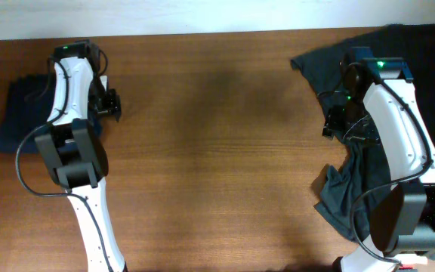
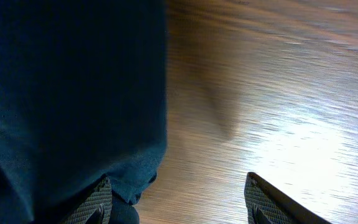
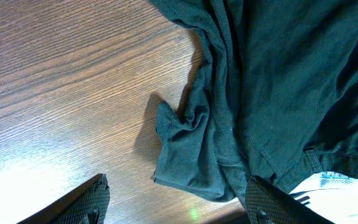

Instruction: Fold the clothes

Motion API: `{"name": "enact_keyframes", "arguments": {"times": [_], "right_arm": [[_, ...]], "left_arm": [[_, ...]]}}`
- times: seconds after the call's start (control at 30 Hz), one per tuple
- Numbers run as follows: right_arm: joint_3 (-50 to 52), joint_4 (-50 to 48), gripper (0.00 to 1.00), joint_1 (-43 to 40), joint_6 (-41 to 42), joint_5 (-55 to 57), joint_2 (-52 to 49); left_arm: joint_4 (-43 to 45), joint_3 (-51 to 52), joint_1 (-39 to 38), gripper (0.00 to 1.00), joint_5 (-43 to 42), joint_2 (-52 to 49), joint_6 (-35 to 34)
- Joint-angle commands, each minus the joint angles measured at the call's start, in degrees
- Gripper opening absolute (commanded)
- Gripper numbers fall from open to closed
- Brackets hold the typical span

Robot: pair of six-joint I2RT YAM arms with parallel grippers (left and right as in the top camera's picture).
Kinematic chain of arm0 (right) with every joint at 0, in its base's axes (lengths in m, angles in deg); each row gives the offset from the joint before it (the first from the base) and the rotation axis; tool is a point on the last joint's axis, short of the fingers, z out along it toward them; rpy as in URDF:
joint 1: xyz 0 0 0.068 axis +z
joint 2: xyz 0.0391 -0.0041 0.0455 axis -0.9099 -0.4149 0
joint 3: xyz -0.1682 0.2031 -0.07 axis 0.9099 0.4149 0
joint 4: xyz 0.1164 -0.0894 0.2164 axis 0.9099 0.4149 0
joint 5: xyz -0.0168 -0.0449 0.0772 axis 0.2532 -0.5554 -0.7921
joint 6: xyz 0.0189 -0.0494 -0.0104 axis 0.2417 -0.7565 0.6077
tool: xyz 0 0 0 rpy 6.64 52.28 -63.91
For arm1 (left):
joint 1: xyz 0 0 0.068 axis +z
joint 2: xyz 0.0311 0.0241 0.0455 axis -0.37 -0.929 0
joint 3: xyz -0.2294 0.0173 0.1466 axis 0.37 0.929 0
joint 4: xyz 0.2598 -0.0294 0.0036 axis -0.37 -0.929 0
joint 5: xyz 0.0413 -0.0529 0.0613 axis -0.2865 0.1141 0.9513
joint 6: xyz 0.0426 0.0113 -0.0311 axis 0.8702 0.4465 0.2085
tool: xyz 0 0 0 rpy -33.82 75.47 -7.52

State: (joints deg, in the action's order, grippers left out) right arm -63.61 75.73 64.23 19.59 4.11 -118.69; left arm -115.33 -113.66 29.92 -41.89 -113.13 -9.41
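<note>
A folded navy blue garment (image 1: 17,113) lies at the table's far left; it fills the left of the left wrist view (image 2: 67,93). My left gripper (image 1: 110,104) (image 2: 179,202) is open beside its right edge, one finger at the fabric, nothing held. A heap of charcoal-black clothes (image 1: 421,98) lies at the right; its crumpled edge shows in the right wrist view (image 3: 229,112). My right gripper (image 1: 331,121) (image 3: 176,202) is open well above the heap's left edge, empty.
The brown wooden table (image 1: 217,151) spans the view. The dark heap runs down to the right front edge (image 1: 338,196). Something white shows beside the dark clothes.
</note>
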Motion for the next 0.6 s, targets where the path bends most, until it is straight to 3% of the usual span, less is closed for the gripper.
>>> {"name": "enact_keyframes", "arguments": {"times": [0.0,0.1,0.2,0.37,0.47,0.57], "right_arm": [[-0.5,0.2,0.74,0.0,-0.2,0.1,0.9],[-0.5,0.2,0.77,0.0,-0.2,0.1,0.9],[-0.5,-0.7,0.93,0.0,-1.5,-2.2,0.9],[-0.5,-3.0,0.99,0.0,-15.4,-16.7,0.9],[-0.5,1.4,0.99,0.0,-15.9,-18.7,0.9],[-0.5,5.0,0.99,0.0,-15.9,-19.0,1.1]], "left_arm": [[-0.5,-0.3,1.1,0.68,0.3,-1.0,-1.1],[-2.1,-1.1,-1.6,0.66,-4.5,-0.1,-0.3],[-0.8,-1.7,-6.5,0.67,-4.5,2.6,1.0],[-4.0,-1.8,-12.4,0.7,-4.3,7.4,1.0],[-12.1,-1.8,-14.0,0.7,-4.3,8.8,-0.5],[-12.3,-0.6,-14.9,0.7,-6.5,9.4,-0.7]]}}
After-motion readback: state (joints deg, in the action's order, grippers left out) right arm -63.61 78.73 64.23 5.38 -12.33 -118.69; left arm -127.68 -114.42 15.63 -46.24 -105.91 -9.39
